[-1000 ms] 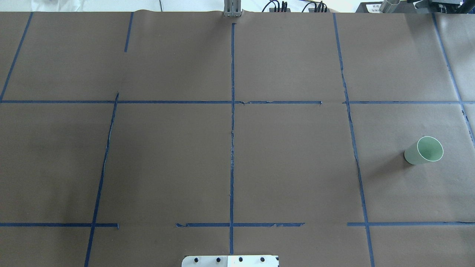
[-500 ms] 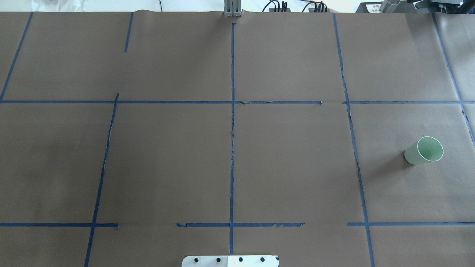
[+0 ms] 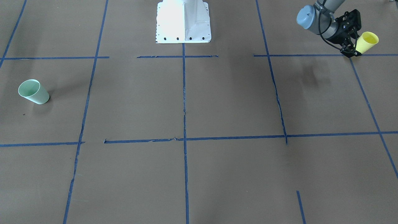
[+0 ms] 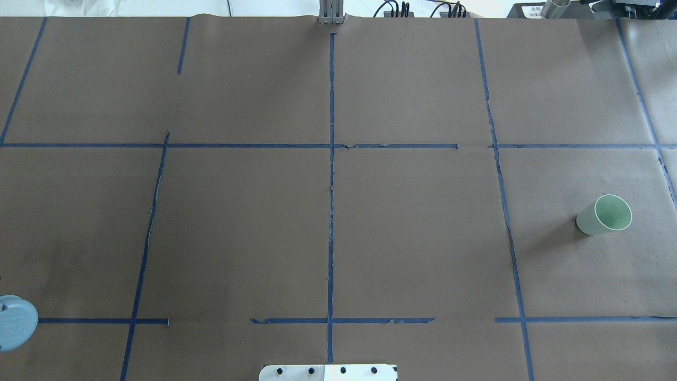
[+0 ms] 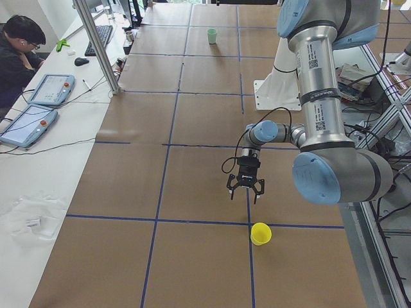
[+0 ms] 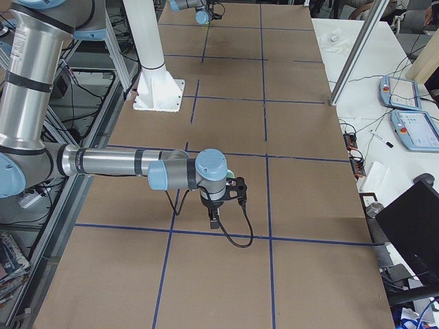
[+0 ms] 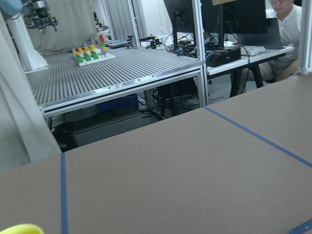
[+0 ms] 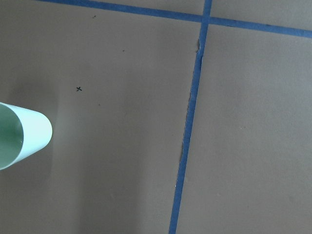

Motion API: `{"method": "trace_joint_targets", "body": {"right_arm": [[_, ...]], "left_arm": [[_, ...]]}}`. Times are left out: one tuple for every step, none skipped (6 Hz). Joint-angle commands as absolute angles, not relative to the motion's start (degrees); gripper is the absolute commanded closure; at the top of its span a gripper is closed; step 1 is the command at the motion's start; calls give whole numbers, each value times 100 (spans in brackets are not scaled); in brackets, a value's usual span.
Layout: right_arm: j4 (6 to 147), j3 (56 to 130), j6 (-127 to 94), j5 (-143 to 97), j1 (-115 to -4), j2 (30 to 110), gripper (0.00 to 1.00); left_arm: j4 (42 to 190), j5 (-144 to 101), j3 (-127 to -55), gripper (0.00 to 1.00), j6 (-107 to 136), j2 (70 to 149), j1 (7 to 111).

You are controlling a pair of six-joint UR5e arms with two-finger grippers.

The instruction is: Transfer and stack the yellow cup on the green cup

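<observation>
The yellow cup [image 3: 367, 41] stands on the table at its end on my left; it also shows in the exterior left view [image 5: 261, 233], and its rim shows at the bottom of the left wrist view [image 7: 19, 229]. My left gripper [image 3: 350, 49] hovers just beside it, above the table, open and empty [image 5: 244, 196]. The green cup [image 3: 33, 92] stands far off at the other end [image 4: 604, 214] and shows in the right wrist view [image 8: 19, 139]. My right gripper [image 6: 214, 218] hangs over the table close to the green cup; it is open.
The white robot base [image 3: 183, 21] is at the middle of my side of the table. Blue tape lines [image 4: 331, 211] divide the brown table cover. An operator [image 5: 19, 51] sits at a side desk with tablets, behind a metal post [image 5: 96, 45].
A blue-grey joint of my left arm has come into the overhead view at the lower left edge. The green cup has not moved.
</observation>
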State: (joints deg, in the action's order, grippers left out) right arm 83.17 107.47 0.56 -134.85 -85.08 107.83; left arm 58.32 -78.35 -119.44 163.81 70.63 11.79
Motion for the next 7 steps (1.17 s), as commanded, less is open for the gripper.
{"method": "trace_joint_targets", "body": {"right_arm": [[8086,10732,18,-13491,-8508,10793,0],[8086,10731,18,-13491,-8508,10802,0],[8086,10731,18,-13491,-8508,10810,0],[8086,10723,18,-13491,-8508,10811,0],[8086,10723,18,-13491,-8508,10811,0],[8086,10723,18,-13491,-8508,10811,0],[8077,10723,18,-13491,-8508,10811,0]], "left_arm": [[5634,-8138,-11517,0,17451,7084,653],[5677,-8139,-11079,0,17803,7119,459],[5782,-8165,-10752,0,17911,7154,327],[5879,-8165,-10575,0,17956,7154,299],[6176,-8156,-10251,0,17956,7154,299],[6388,-8148,-9996,0,17947,7154,299],[6398,-8147,-9915,0,17939,7119,299]]}}
